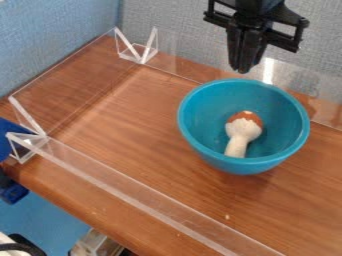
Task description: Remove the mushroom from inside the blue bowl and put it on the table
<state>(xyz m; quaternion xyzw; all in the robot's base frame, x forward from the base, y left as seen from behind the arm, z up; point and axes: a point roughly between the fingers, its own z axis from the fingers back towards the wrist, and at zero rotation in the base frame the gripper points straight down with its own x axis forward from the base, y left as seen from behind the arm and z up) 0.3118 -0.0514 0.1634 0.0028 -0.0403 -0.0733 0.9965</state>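
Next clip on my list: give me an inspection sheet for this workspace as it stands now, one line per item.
Surface: brown wood-grain table, low clear acrylic walls along its edges.
Job's things: blue bowl upright on the table; mushroom lying inside it, cap toward the far side.
Clutter: nothing seen.
Grippers: gripper above the bowl's far rim, pointing down, jaws shut and empty.
Cables: a black one at the bottom left corner of the view, off the table.
Surroundings: blue backdrop behind the table; clear brackets at the wall corners.
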